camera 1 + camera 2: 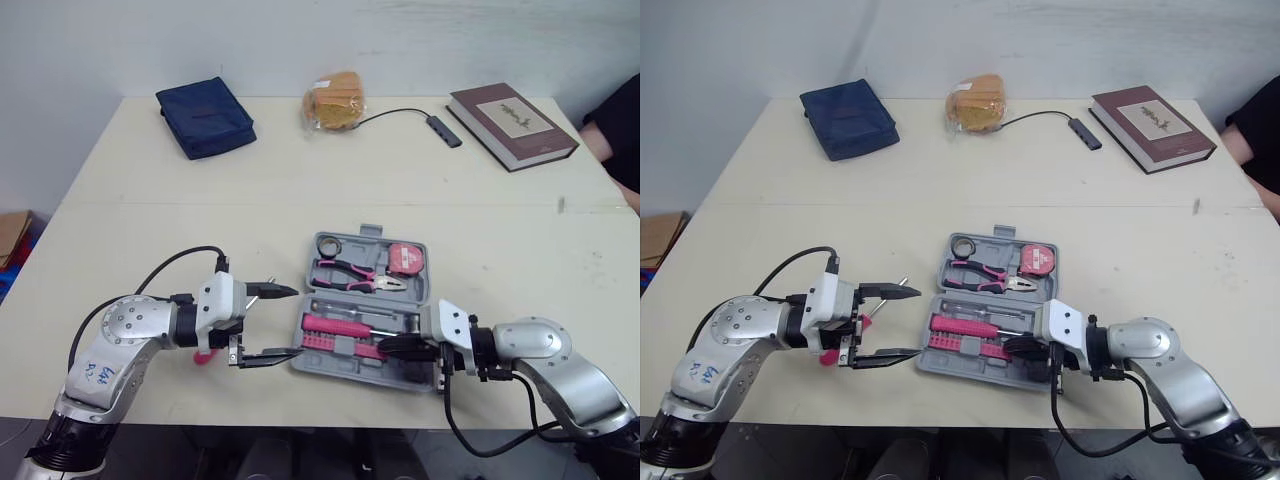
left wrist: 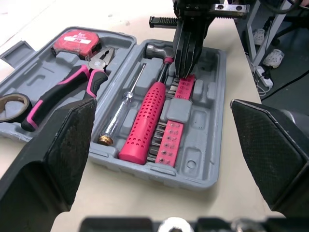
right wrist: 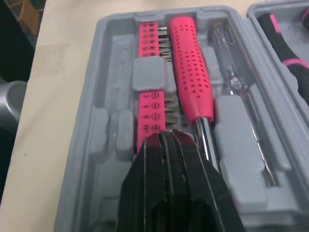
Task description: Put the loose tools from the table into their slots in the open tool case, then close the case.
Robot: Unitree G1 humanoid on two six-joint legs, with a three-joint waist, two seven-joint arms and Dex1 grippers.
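The grey tool case [image 1: 300,364] lies open near the table's front edge. It holds pink-handled pliers [image 1: 350,272], a tape measure [image 1: 405,258], a roll of black tape [image 1: 327,244], a pink-handled hammer [image 2: 145,121], a clear tester screwdriver [image 2: 120,113] and pink bit strips [image 3: 148,104]. My left gripper [image 1: 275,322] hovers open just left of the case, fingers pointing at it. A small pink object [image 1: 203,355] peeks out beneath that wrist, mostly hidden. My right gripper [image 1: 388,347] is shut, its tips resting on the bit strip at the right end of the case's front half.
At the back of the table lie a blue pouch [image 1: 205,117], a bagged bread roll [image 1: 335,101], a cabled USB hub [image 1: 443,130] and a brown book [image 1: 511,124]. A person's arm [image 1: 615,135] shows at the far right edge.
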